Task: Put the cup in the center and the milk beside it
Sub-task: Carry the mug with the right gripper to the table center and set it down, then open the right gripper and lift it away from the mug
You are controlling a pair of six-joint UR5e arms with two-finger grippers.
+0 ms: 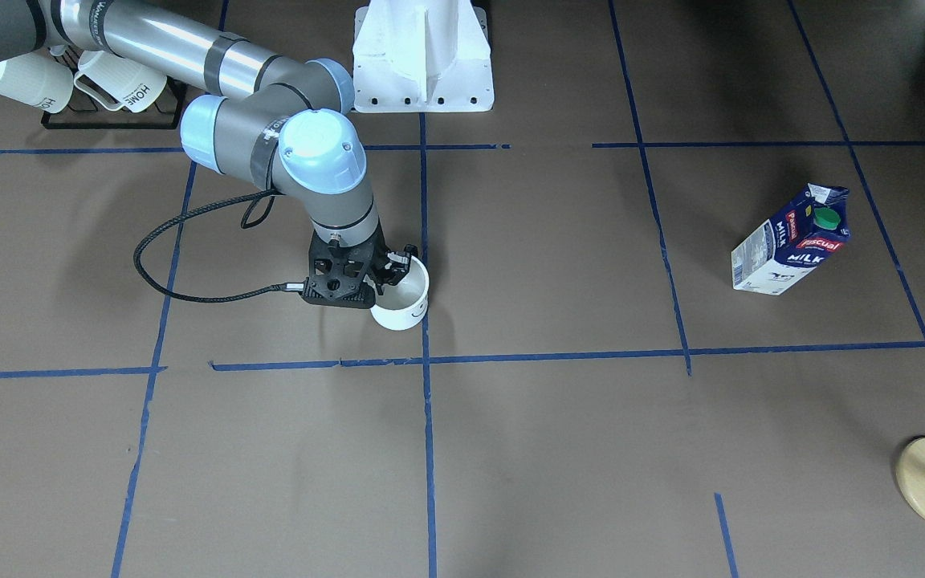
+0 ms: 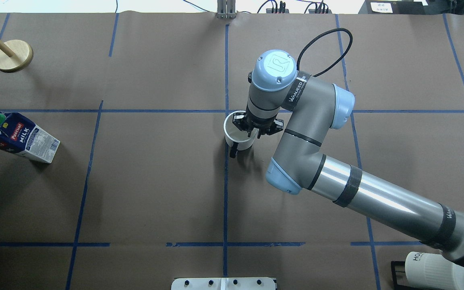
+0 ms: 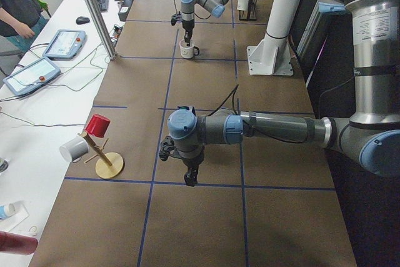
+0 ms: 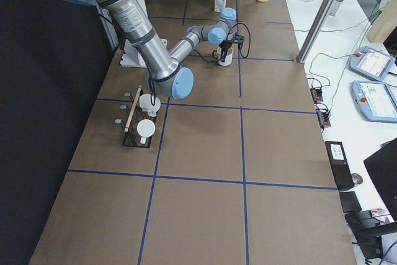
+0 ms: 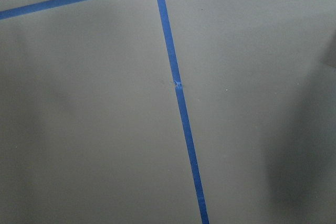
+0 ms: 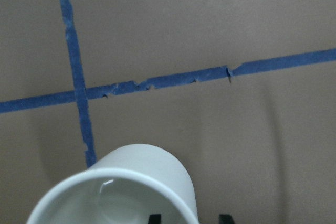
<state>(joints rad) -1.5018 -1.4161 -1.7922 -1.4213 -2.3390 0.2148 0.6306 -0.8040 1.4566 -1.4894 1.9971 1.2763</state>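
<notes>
The white cup (image 1: 401, 302) stands upright on the brown surface, just on the robot's side of the tape crossing (image 2: 226, 111) at the center. Its black handle (image 2: 234, 152) points toward the robot. My right gripper (image 1: 398, 269) is at the cup's rim. The right wrist view shows the cup (image 6: 142, 182) with one fingertip (image 6: 154, 217) inside the rim and the other outside, apart from the wall, so the gripper is open. The blue and white milk carton (image 2: 18, 137) stands far off on the robot's left side (image 1: 792, 249). My left gripper (image 3: 190, 179) hangs above bare table; I cannot tell if it is open or shut.
A wooden mug tree (image 2: 12, 55) stands at the far left corner beyond the milk. A black rack with ribbed HOME mugs (image 1: 109, 88) sits near the right arm's base. The white robot pedestal (image 1: 422, 56) is at the near middle edge.
</notes>
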